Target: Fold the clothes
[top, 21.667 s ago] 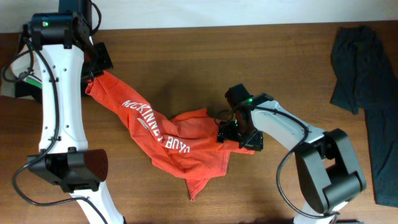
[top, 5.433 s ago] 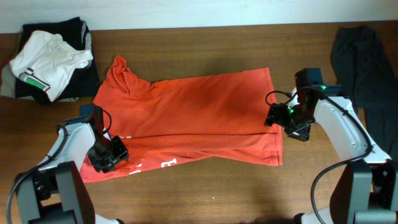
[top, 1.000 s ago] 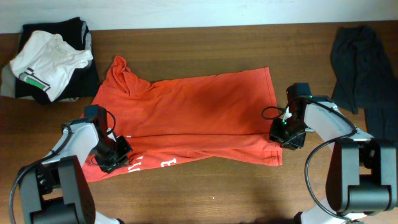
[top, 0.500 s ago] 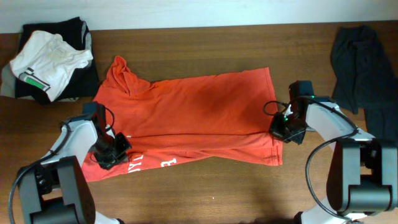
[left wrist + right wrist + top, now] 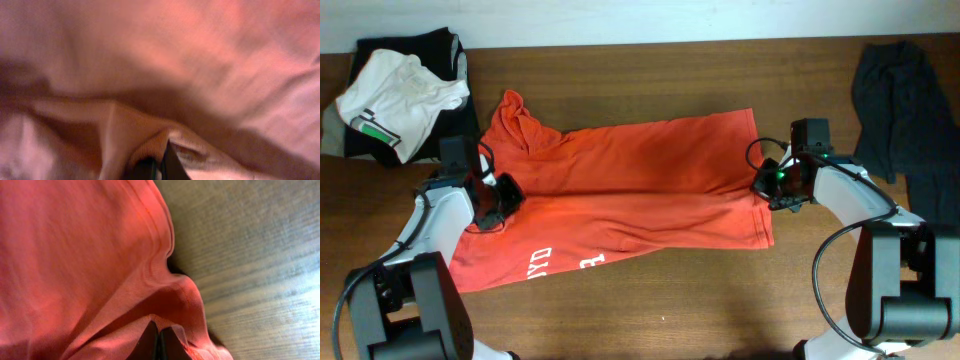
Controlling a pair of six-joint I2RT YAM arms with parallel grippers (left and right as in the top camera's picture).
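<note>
Here the T-shirt (image 5: 640,180) lies spread across the middle of the table (image 5: 670,310), collar end to the left and hem to the right. Its near long edge is lifted and drawn partway over the body, so a band of fabric lies doubled along the front. White lettering (image 5: 542,262) shows on the near left corner, only partly readable. The left gripper (image 5: 488,203) sits on the T-shirt's left side, just below the sleeve. In the left wrist view its fingertips (image 5: 150,169) are pressed close together on a raised ridge of orange cloth. The right gripper (image 5: 770,187) is at the hem on the right edge. In the right wrist view its fingertips (image 5: 150,339) meet narrowly with the stitched hem bunched over them, and bare wood shows beside the cloth. Both arms reach in from the near edge of the table. A white shirt (image 5: 395,95) rests on a dark pile at the far left corner, right beside the T-shirt. A dark garment (image 5: 895,100) lies at the far right, near the right arm but not touching it.
</note>
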